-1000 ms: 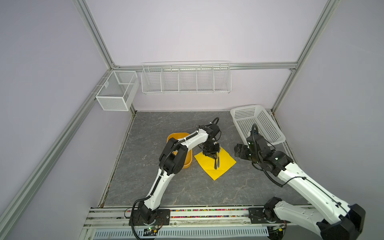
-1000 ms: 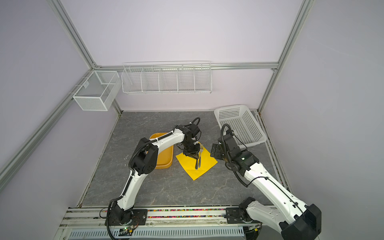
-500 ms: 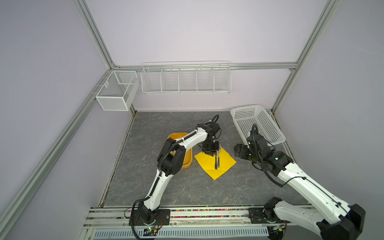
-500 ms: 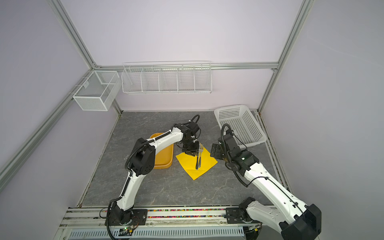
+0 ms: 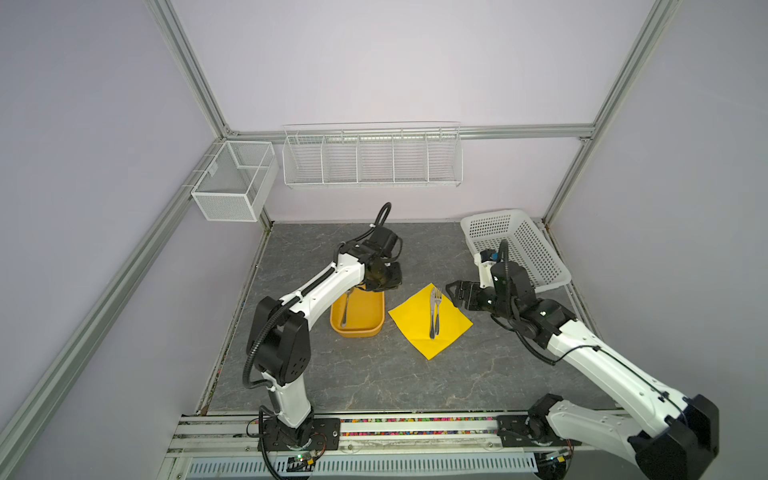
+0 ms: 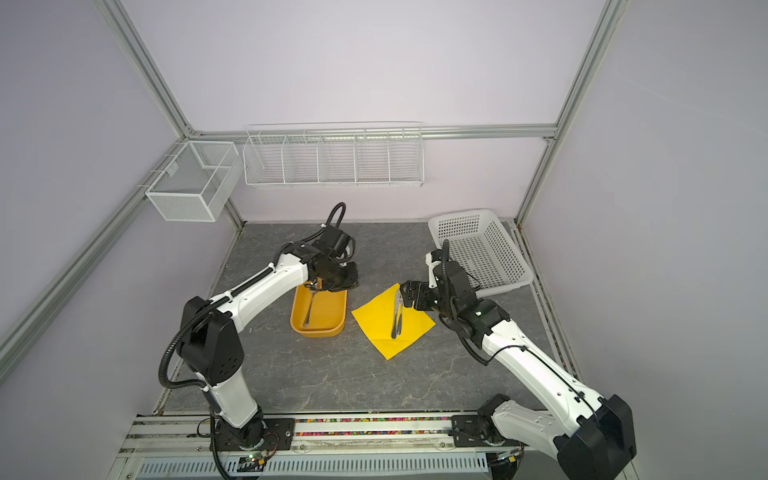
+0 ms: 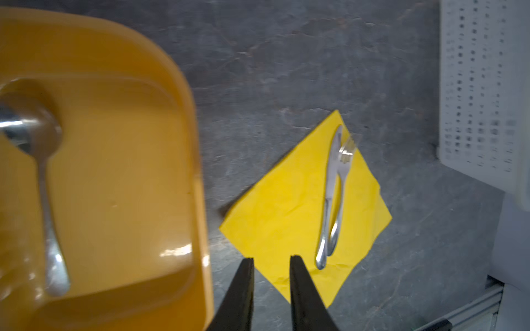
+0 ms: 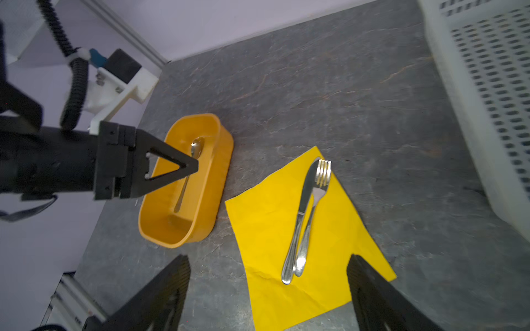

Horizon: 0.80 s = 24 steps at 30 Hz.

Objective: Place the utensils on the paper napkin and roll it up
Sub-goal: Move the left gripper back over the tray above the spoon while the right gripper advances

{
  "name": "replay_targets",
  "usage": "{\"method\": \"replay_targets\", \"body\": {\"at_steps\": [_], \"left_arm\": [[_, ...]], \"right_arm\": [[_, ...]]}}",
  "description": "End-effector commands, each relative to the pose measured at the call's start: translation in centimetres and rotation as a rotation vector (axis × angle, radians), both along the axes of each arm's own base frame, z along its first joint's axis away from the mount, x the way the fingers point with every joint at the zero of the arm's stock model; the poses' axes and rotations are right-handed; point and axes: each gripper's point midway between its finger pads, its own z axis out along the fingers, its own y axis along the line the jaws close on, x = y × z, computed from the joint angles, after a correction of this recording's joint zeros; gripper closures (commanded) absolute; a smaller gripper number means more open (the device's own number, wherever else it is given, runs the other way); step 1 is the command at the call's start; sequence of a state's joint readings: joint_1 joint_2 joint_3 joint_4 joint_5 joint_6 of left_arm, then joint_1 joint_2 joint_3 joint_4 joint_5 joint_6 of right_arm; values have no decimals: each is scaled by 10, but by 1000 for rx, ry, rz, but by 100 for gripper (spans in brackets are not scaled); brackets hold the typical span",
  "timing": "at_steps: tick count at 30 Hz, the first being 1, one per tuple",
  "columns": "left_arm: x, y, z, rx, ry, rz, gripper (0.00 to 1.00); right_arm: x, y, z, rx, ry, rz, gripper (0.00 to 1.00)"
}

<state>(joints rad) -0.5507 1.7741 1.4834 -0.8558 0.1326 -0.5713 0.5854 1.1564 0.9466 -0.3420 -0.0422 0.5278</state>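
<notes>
The left tool (image 7: pixel 271 259), barely parted and empty above the orange tub (image 5: pixel 356 331), is probably needing wider jaws for pinching crosswise the handle of the spoon (image 7: pixel 47 200) lying inside, then carrying it right onto the napkin (image 5: pixel 409 324) beside the knife (image 8: pixel 307 184) and fork (image 8: pixel 321 173).

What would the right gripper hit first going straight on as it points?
Probably the paper napkin, near the handle ends of the utensils on it: the right gripper, jaws open, frames that spot in its wrist view. Depth is unclear.

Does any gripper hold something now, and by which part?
Nothing is held. The left gripper, by the tub, has empty, slightly parted jaws; the right gripper, by the napkin, is wide open and empty.
</notes>
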Motion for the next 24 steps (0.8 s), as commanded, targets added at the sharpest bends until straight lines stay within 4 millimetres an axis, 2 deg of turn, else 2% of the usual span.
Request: {"method": "replay_targets", "body": {"at_steps": [1,5,9,13,17,24], "left_arm": [[0,42,-21,36,55,57,76],[-3,78,-41,113,121,51,75],[3,97,-56,194,144,46,75],[8,113,-68,294,168,56,74],[8,123,-84,334,197,81,75],[17,127,-96,356,211,78,75]], "right_arm": [[-7,50,12,64,0,226,11],[-6,80,6,20,9,270,11],[-6,102,-4,-24,41,293,11],[-7,115,-9,-50,65,318,12],[-8,123,-6,-64,61,338,12],[-3,126,-4,-93,57,341,12]]}}
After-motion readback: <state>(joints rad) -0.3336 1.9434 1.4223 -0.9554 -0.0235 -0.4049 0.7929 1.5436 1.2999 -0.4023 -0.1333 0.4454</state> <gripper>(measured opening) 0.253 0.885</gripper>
